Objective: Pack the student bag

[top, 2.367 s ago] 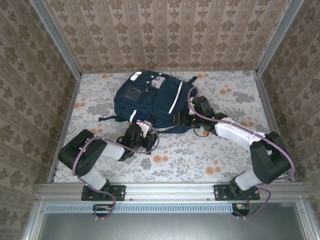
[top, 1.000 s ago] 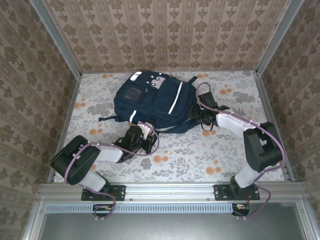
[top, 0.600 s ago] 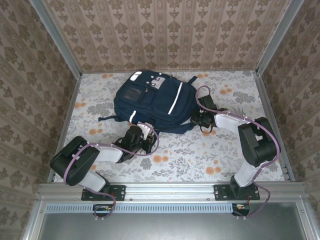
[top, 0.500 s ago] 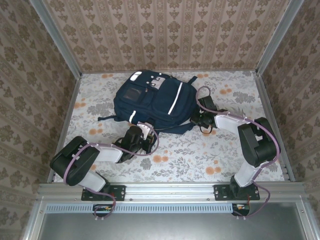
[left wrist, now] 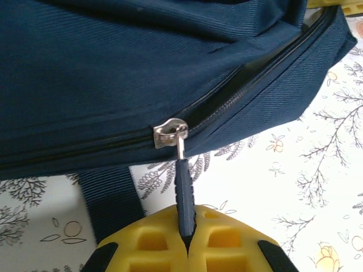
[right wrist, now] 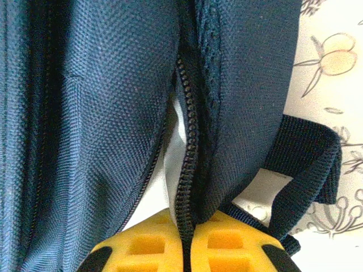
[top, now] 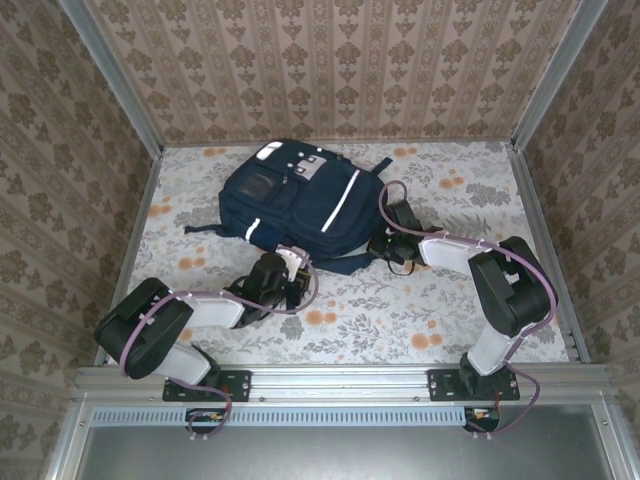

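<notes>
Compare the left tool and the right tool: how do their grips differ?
The left tool pinches the slim zipper pull; the right tool pinches the open zipper edge. The left tool is at the near side of the student bag; the right tool at its right side. Both are shut.

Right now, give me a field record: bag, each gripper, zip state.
bag: student bag lying flat on the floral table, front pocket up
left gripper: shut on zipper pull; slider on the bag's near edge
right gripper: shut on zipper edge at the bag's right side
zip: gaping by the right gripper; something pale inside, cannot tell what
</notes>
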### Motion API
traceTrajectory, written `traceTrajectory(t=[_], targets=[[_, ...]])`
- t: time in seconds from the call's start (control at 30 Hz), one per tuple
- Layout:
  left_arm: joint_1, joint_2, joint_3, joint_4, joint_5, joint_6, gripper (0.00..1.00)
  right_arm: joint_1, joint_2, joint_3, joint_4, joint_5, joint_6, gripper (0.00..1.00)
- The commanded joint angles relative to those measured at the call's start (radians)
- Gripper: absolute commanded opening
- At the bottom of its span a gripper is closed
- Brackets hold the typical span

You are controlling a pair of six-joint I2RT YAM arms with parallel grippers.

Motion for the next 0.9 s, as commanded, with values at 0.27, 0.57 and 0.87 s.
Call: traceTrajectory(t=[0.27, 0.57, 0.87], targets=[[-0.094, 0.017, 0.048, 0.011, 0.065, -0.018, 0.00, 0.127, 0.008, -0.032, 0.062, -0.121, 0.111, 0.05], [-0.100, -0.094, -0.025, -0.043, 0.013, -0.002, 0.00, 0.198, -0.009, -0.036, 0.114, -0.183, 0.153, 0.42], [-0.094, -0.252, -0.101, -0.099, -0.023, 0.026, 0.00, 0.200, -0.166, 0.018, -0.116, -0.182, -0.083, 0.65]])
